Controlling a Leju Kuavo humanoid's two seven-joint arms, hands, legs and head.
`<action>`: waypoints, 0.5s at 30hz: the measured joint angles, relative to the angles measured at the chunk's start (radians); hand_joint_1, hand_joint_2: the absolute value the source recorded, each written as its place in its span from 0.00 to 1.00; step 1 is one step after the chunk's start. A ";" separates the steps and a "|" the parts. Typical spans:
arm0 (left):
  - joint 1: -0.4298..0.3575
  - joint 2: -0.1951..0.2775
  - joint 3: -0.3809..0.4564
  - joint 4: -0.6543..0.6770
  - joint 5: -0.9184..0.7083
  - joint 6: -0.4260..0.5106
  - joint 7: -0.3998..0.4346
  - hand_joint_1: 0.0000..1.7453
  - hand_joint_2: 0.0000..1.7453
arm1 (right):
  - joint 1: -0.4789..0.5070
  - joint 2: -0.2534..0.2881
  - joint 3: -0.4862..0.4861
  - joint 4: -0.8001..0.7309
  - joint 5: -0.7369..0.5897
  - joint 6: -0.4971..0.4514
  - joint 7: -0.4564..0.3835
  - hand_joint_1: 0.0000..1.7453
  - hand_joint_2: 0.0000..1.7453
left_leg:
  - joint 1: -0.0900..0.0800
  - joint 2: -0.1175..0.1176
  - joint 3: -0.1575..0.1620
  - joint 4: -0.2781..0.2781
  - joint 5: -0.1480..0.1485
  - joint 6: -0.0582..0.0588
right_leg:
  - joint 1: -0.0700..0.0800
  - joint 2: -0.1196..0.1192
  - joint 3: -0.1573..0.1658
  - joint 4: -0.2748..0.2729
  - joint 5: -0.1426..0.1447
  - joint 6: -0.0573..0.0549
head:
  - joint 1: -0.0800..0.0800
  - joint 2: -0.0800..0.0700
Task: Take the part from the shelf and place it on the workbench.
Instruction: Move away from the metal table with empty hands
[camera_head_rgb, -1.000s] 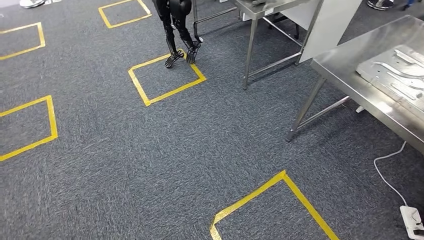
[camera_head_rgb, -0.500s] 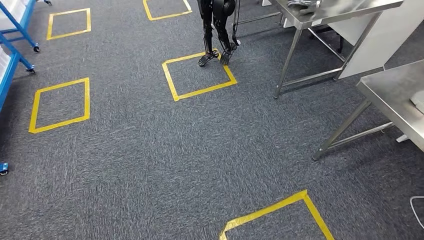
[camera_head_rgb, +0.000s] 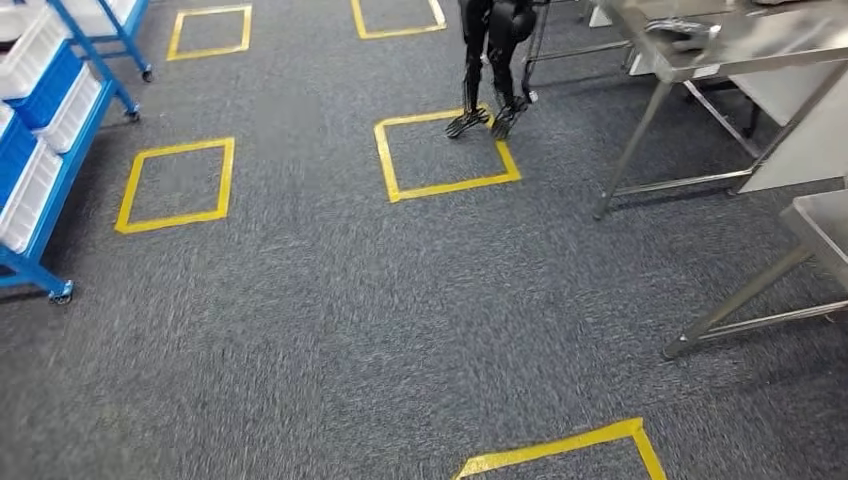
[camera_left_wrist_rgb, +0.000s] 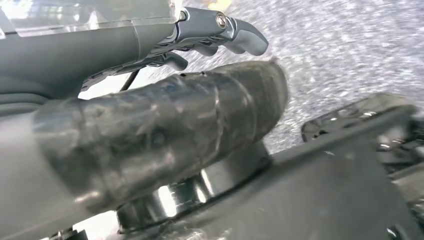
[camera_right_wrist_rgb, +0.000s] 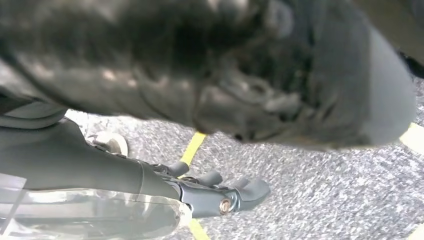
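Beside the blue shelf (camera_head_rgb: 60, 130), both hands' fingers (camera_left_wrist_rgb: 235, 35) hold nothing.

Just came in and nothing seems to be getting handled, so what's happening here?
Nothing is being carried right now. In the head view there is grey carpet with yellow taped squares, a blue shelf holding white bins at the left, and steel tables at the right. Another robot stands by a table. The left robot hand and right robot hand hang over the floor, holding nothing.

Head cam sits up high, looking forward and down at the carpet (camera_head_rgb: 300, 300). Both wrist cams hang close behind each robot hand, facing that same carpet.
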 joint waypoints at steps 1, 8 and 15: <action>-0.002 -0.001 -0.004 0.000 -0.020 -0.010 -0.001 0.00 0.00 | -0.001 -0.001 -0.001 0.000 -0.019 -0.001 0.009 0.00 0.00 | -0.002 -0.010 0.000 -0.003 0.000 0.004 | 0.001 -0.008 0.004 -0.003 -0.002 0.005 | 0.000 0.000; -0.008 -0.017 -0.035 0.000 -0.080 -0.065 -0.025 0.00 0.00 | 0.000 -0.006 -0.029 0.000 -0.158 -0.018 0.045 0.00 0.00 | 0.007 -0.079 0.026 -0.038 0.010 0.031 | -0.001 0.086 -0.114 0.236 -0.120 0.019 | 0.010 0.000; -0.015 -0.025 -0.068 0.000 -0.107 -0.118 -0.033 0.00 0.00 | 0.003 -0.006 -0.037 0.002 -0.160 -0.012 0.063 0.00 0.00 | 0.011 -0.159 0.020 -0.007 -0.007 0.014 | -0.011 0.143 -0.065 0.038 0.037 0.019 | 0.010 0.000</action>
